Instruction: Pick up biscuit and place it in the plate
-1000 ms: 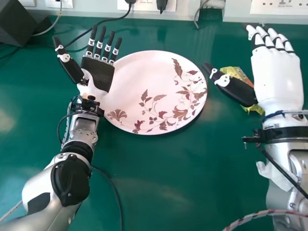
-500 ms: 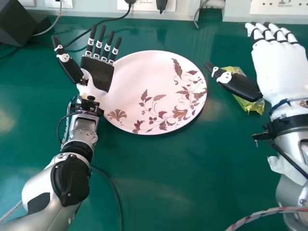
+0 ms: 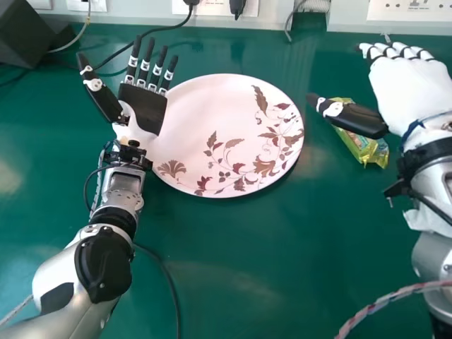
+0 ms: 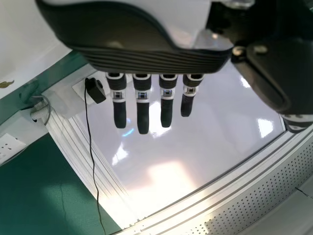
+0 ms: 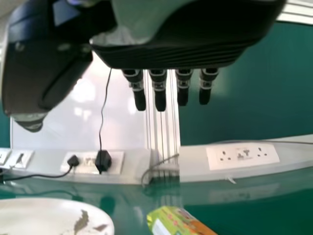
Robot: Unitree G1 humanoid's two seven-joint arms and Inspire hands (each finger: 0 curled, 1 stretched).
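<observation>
The white plate (image 3: pixel 212 134) with brown leaf print lies mid-table; in the right wrist view part of the plate (image 5: pixel 54 215) shows. The yellow-green biscuit packet (image 3: pixel 369 148) lies right of it, partly hidden under my right thumb. My right hand (image 3: pixel 413 92) is held over and beyond the packet, fingers straight, thumb out to the left. In the right wrist view, the hand (image 5: pixel 166 54) has straight fingers, and the packet (image 5: pixel 176 221) is at the bottom. My left hand (image 3: pixel 143 106) stands palm up, open and empty, by the plate's left edge; the left wrist view shows the hand (image 4: pixel 146 58) too.
A dark box (image 3: pixel 27 35) stands at the far left corner. Black cables (image 3: pixel 116 55) run along the back, where plugs and sockets line the wall. A braided cable (image 3: pixel 385 302) crosses the near right corner of the green table (image 3: pixel 247 261).
My right forearm has shifted to the right and the hand has turned, with its thumb now across the packet's upper left part. More of the packet shows. The left arm stays still.
</observation>
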